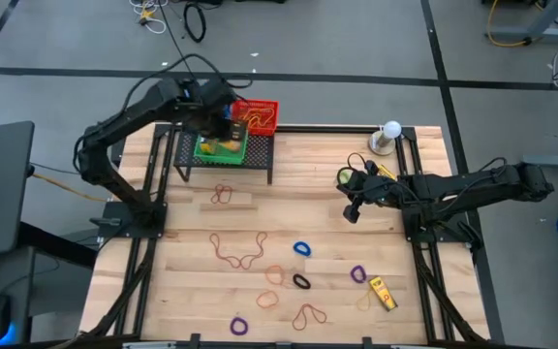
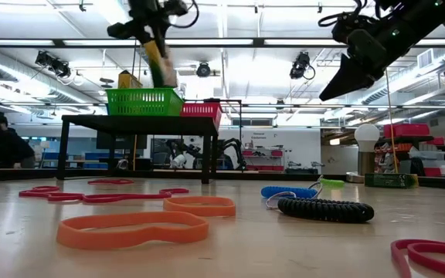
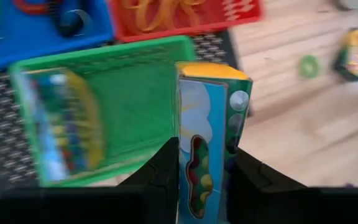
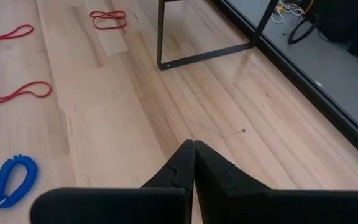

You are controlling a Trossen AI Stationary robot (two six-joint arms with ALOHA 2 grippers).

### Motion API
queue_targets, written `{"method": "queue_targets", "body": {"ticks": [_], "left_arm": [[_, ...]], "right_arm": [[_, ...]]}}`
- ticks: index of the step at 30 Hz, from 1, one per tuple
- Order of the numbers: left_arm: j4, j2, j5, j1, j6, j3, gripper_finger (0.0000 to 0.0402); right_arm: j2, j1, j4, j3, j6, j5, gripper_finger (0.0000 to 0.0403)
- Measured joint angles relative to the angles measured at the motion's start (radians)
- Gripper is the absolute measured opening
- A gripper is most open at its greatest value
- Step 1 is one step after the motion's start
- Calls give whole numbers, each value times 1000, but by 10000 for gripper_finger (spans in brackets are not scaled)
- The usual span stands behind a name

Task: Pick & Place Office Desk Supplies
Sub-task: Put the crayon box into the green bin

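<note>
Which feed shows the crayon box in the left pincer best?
Left wrist view: the crayon box is in mid-frame, clamped in the left pincer above the green basket. The high view hides most of it under the arm; the low view shows it blurred; the right wrist view misses it.

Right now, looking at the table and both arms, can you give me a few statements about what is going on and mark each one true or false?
1. The left hand is shut on a crayon box. True.
2. That crayon box is held over the red basket. False: it hangs over the green basket, which already has another crayon box inside.
3. The right hand is carrying a rubber band. False: its fingers are shut and empty, above bare wood.
4. One crayon box lies on the table, near the right arm's side. True.
5. The baskets sit on a small black stand. True.
</note>
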State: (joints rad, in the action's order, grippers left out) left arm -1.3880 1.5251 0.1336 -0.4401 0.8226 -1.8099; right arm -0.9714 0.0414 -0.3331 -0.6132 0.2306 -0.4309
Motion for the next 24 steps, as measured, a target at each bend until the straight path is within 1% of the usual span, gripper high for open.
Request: {"method": "queue_targets", "body": {"ticks": [5,10,18,24], "left_arm": [[-44,15,5,-80,-34,0,92],[-70,40,0,-119,-63,0,94],[-111,112,-4,-124,-91,0,95],[-122,131,0,-124,-106,0,96]], "right_arm": [[0,0,20,0,0,-2,11],[0,0,39,0,0,-2,11],[-4,0,38,0,0,-2,11],[-4,0,38,0,0,-2,11]]}}
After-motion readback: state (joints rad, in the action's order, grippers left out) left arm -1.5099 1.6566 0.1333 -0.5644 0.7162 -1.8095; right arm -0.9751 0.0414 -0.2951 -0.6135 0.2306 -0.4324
